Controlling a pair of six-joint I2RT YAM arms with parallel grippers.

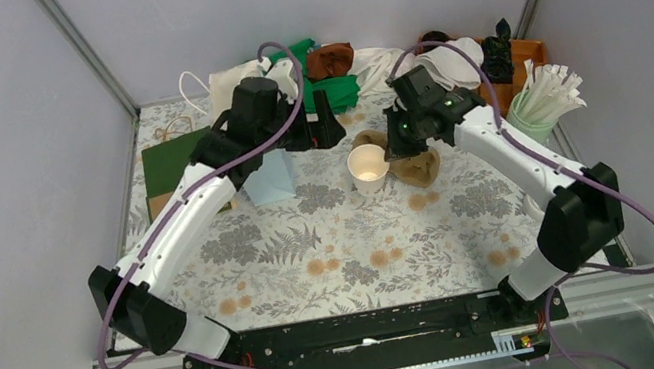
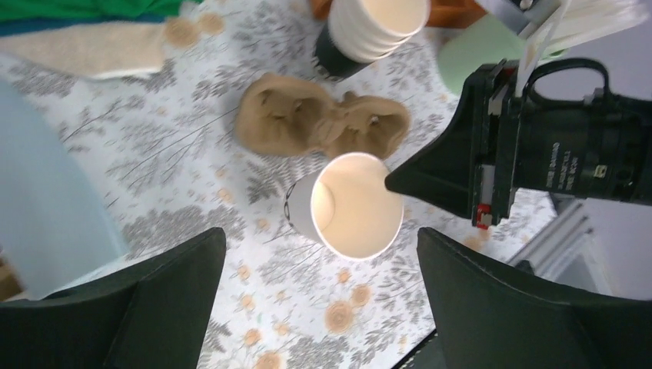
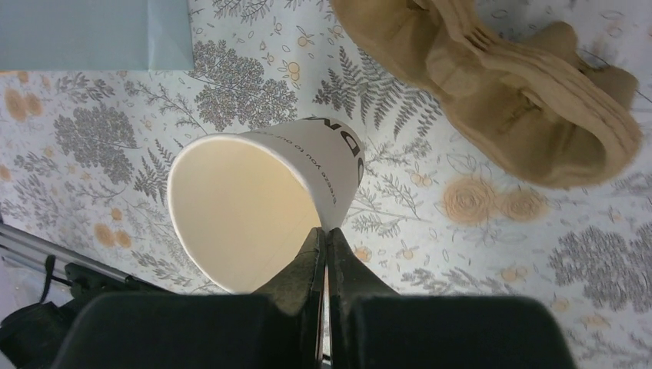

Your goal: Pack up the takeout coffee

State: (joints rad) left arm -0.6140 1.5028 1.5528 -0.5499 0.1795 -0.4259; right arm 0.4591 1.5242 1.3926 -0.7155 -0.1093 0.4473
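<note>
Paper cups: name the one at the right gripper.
The single cup beside the pulp tray, its rim pinched by the right gripper; the others sit nested in a stack.

Near the centre of the frame the lidless takeout coffee cup [image 1: 367, 166] was in the air above the fern-patterned table [image 1: 347, 262], with the right gripper [image 1: 388, 155] holding its right rim. A brown pulp tray [image 1: 419, 170] lay just right of the cup and a pale blue bag [image 1: 268, 180] to its left. The left gripper [image 1: 326, 136] hung just up and left of the cup.

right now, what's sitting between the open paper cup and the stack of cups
The brown pulp cup tray lies on the table between the paper cup and the stack of cups. The left wrist view shows it best.
</note>
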